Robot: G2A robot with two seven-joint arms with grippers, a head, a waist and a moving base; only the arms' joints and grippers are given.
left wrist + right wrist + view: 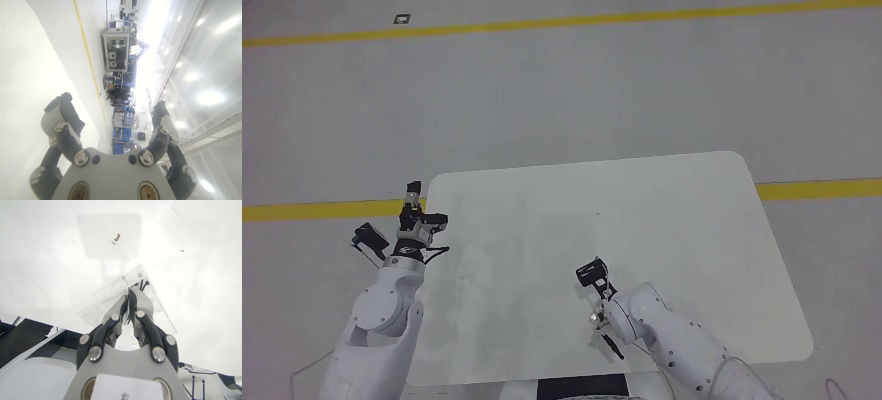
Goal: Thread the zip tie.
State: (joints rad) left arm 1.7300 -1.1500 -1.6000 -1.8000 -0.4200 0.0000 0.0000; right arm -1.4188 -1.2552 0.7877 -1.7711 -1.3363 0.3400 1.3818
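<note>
**One side clamped, the other spread wide**

In the top view we see the white surface (642, 200). The left end effector (426, 202) sits just at its left edge, while the right arm (662, 335) bends over its near part (a yellow floor line (542, 22) runs well beyond the far edge).

In the left wrist view, the left end effector's fingers (71, 113) stand wide apart with nothing between them. Past them we see the rounded edge of the surface.

In the right wrist view, the right end effector (130, 294) is closed narrow on the zip tie (146, 283), pinching a ribbed black strap between its pads. The tie's small black head lies just past the fingertips, at a clear plate (158, 306) beside the plate's holes. The plate stands upright on the surface, and a small brown scrap (117, 237) lies well beyond it.
</note>
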